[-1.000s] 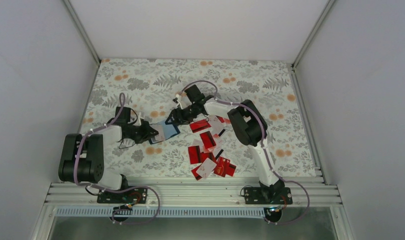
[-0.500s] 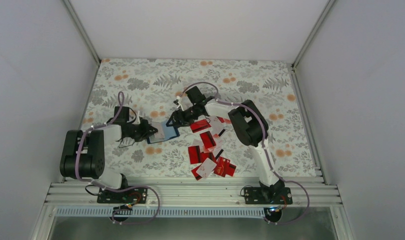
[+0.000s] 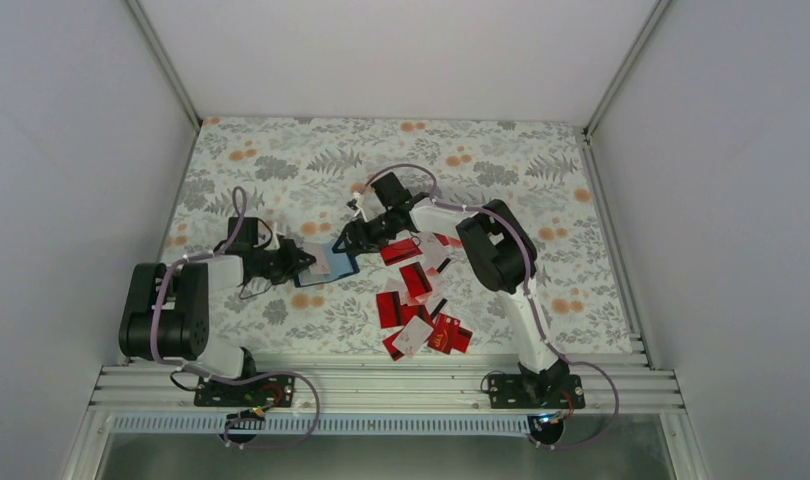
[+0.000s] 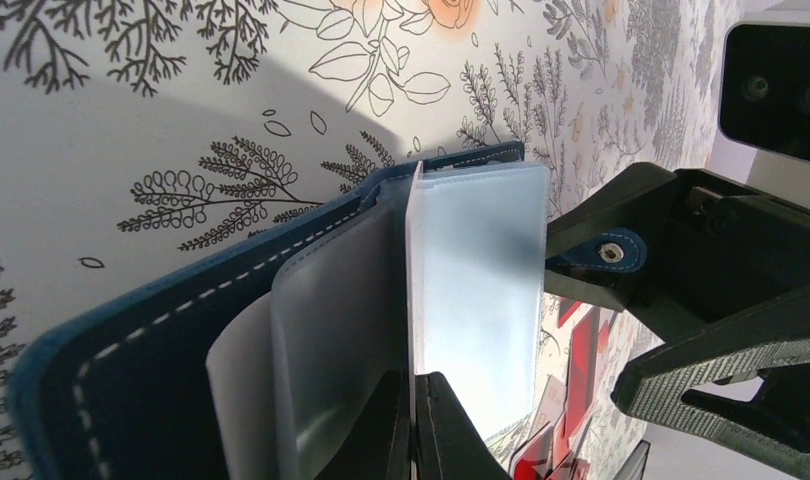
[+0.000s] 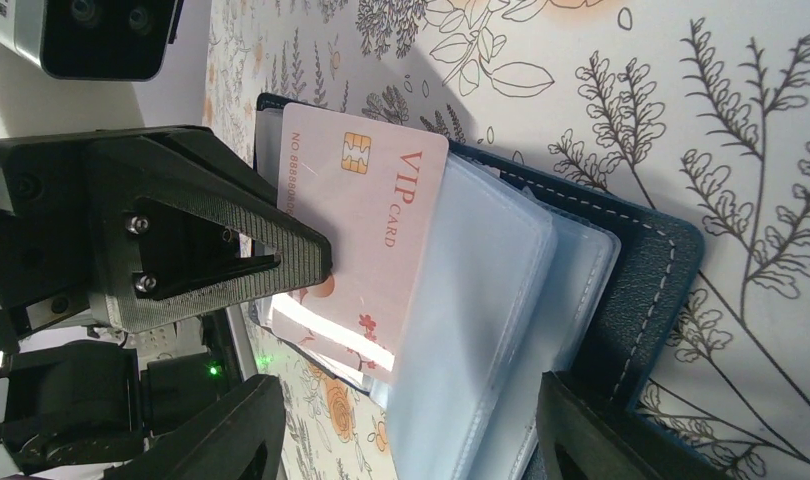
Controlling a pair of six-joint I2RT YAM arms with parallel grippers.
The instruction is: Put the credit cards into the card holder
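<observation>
**Operator:** Location of the card holder?

**Technician:** The card holder (image 3: pixel 326 265) lies open on the floral table cover (image 3: pixel 281 160), between both grippers. The loose credit cards (image 3: pixel 416 300) lie scattered just to its right.

**Operator:** Jaw status?

**Technician:** Left gripper (image 4: pixel 413 400): jaws pressed together, pinching a pale VIP card. Right gripper (image 5: pixel 411 390): jaws spread, straddling the card holder, gripping nothing. The pale VIP card (image 5: pixel 366 250) sits with one edge under a sleeve.
</observation>
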